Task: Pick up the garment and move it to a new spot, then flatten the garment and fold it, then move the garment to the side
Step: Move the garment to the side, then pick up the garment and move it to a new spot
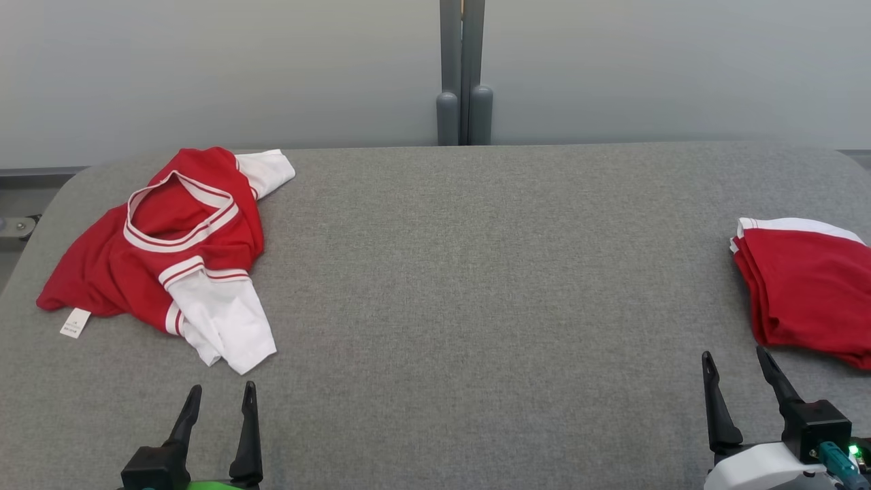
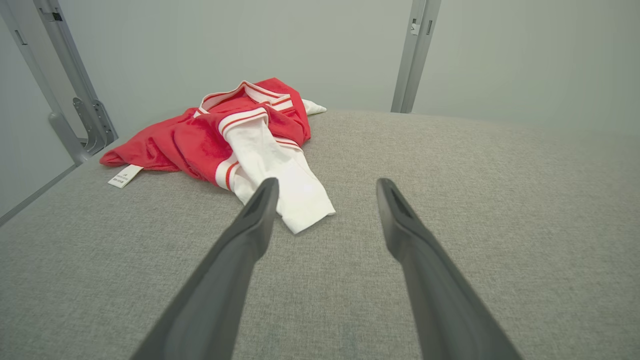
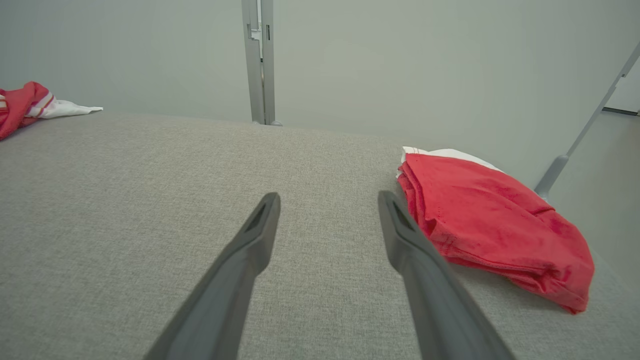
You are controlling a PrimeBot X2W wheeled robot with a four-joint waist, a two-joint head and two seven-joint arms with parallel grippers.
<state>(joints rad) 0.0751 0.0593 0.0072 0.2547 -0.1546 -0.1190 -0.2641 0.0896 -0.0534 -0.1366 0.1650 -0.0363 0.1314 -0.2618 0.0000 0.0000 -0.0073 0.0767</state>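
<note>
The garment [image 1: 184,252] lies crumpled on the grey table [image 1: 476,272], at the far left of the head view. It is red with white sleeves and striped trim, and the neck opening faces up. I judge it to be the piece to pick up, because a folded pile [image 1: 803,292] of the same red and white already sits at the right edge.

The left gripper [image 1: 222,386] is released, its two fingers apart with nothing between them. It hovers low at the near edge. From it the garment lies between 11 and 12 o'clock, and the end of the near white sleeve [image 1: 228,327] is at 12 o'clock, near the fingertips but not touching them. The long axis of the heap runs from about 8 o'clock to 1 o'clock in the head view, while this sleeve points toward 5 o'clock.

The right gripper [image 1: 733,352] is also released and empty. It is well apart from the garment, which is at its 10 o'clock, and the folded pile is just beside it at 1 o'clock. The left arm is therefore clearly the nearer one for the first grasp.

A small white label [image 1: 75,322] lies flat on the table at the garment's 8 o'clock corner (its print is too small to read). I see no brand or other writing.
</note>
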